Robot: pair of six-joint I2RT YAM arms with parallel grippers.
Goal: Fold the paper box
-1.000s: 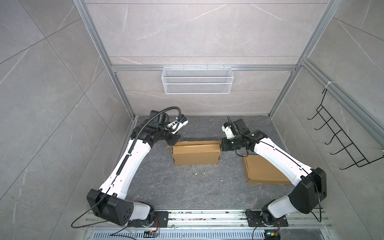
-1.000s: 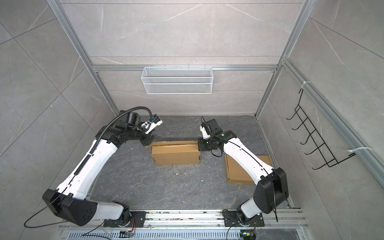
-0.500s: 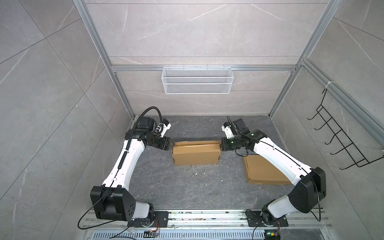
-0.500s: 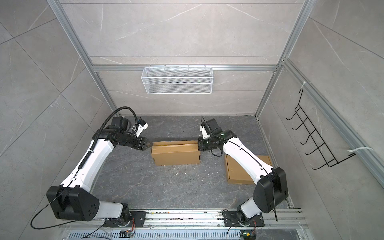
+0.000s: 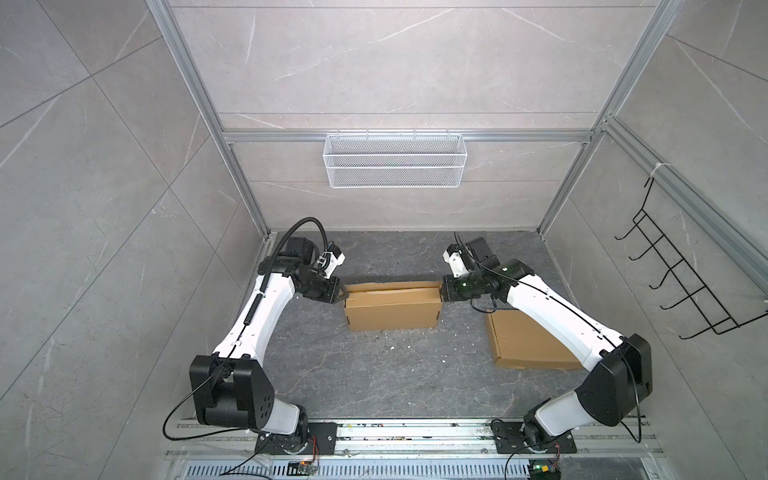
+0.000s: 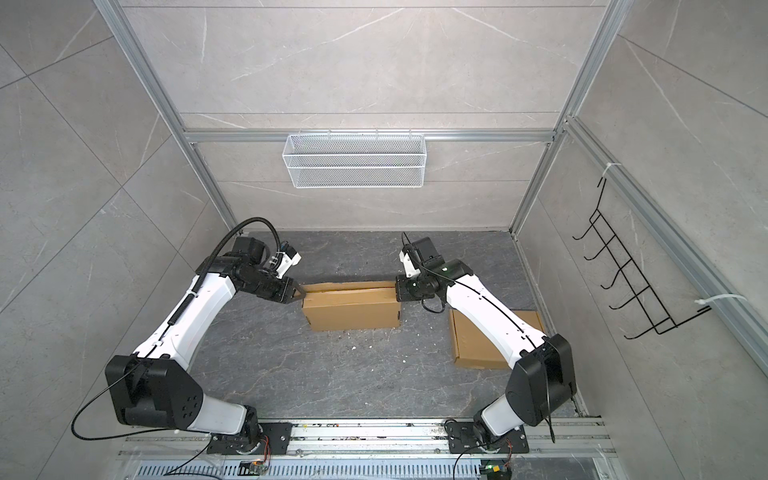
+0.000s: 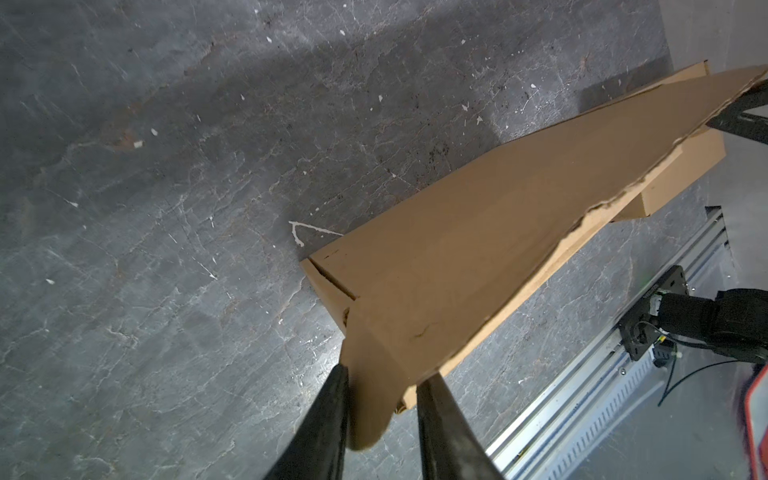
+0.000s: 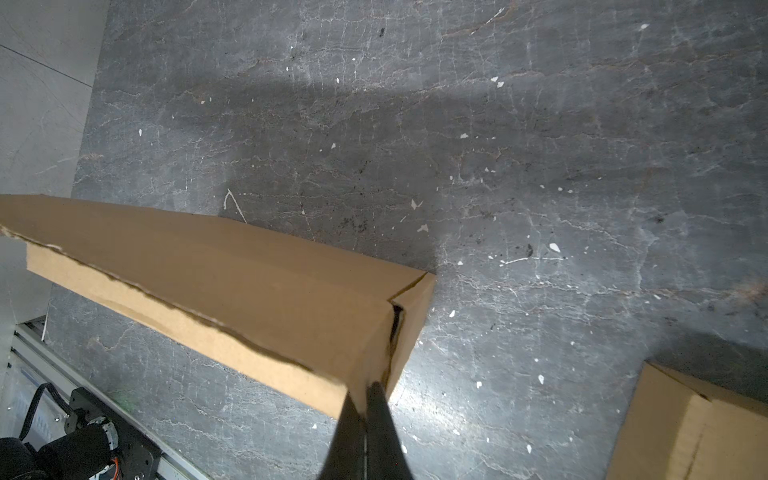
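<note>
Left fingers straddle paper box flap; closed right fingers perhaps touch.

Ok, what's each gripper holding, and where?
Right gripper is shut on the box, at its lid's right-end corner. Left gripper straddles the left-end flap; grip cannot be told.

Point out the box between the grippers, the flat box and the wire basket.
box (image 5: 392, 311): in a top view, middle of its broad panel.
flat box (image 5: 523, 353): in a top view, bare cardboard near its front edge.
wire basket (image 5: 395, 176): in a top view, front mesh.
</note>
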